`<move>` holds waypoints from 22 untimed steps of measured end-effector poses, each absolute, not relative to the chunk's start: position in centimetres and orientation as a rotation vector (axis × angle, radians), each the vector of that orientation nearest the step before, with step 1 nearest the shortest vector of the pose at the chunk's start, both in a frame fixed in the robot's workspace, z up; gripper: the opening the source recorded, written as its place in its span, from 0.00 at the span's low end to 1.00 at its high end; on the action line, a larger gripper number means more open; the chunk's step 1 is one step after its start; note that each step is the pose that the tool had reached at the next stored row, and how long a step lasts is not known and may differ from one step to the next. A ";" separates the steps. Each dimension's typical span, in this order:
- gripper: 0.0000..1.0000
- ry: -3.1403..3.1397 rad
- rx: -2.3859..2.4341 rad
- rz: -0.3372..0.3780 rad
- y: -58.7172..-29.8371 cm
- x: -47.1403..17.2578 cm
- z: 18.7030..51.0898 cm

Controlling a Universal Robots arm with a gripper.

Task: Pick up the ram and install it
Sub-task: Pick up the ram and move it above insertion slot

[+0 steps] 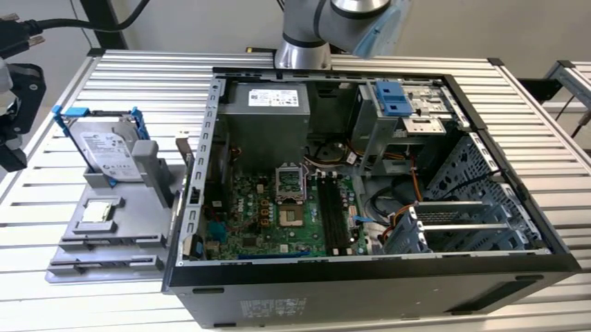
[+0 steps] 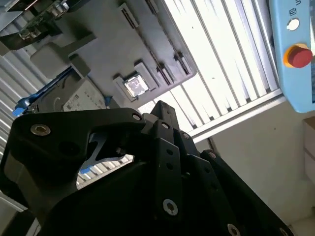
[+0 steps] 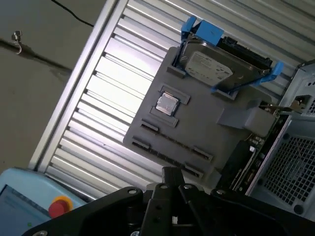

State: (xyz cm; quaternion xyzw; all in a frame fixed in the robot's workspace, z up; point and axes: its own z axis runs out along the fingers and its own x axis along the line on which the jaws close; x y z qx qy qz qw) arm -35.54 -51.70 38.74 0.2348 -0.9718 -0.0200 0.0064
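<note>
Hovering near gray tray (image 3: 206, 128) — hand (image 3: 170, 174) angled toward it; fingers pressed together.

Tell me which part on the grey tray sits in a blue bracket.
The hard drive, standing tilted at one end of the tray, with the bracket around it. The small square chip lies flat in a recess, unbracketed.

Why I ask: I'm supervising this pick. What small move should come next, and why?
Probably ease the pincer toward the long slots of the gray holder. It hangs apart from the holder, and the ram, a slim dark strip, seems to sit in a slot there, near the processor chip, though I cannot be sure.
</note>
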 end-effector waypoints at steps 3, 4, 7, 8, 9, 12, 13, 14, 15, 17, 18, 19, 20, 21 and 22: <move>0.00 -3.030 0.776 -0.061 -51.7 -35.5 38.7; 0.00 -3.026 0.788 -0.061 -51.7 -35.5 38.7; 0.00 -3.016 0.824 -0.059 -51.7 -35.6 38.7; 0.00 -3.012 0.838 -0.059 -51.7 -35.6 38.7; 0.00 -3.008 0.853 -0.059 -51.7 -35.6 38.7; 0.00 -2.993 0.902 -0.058 -51.7 -35.6 38.7; 0.00 -2.987 0.918 -0.058 -51.7 -35.5 38.7; 0.00 -2.982 0.933 -0.055 -51.6 -35.5 38.7; 0.00 -2.975 0.955 -0.054 -51.6 -35.5 38.7; 0.00 -2.958 1.005 -0.053 -51.6 -35.5 38.7; 0.00 -2.949 1.028 -0.052 -51.6 -35.6 38.7; 0.00 -2.943 1.047 -0.052 -51.6 -35.5 38.7; 0.00 -2.935 1.065 -0.051 -51.6 -35.5 38.8; 0.00 -2.929 1.081 -0.051 -51.6 -35.5 38.8; 0.00 -2.924 1.096 -0.051 -51.6 -35.5 38.9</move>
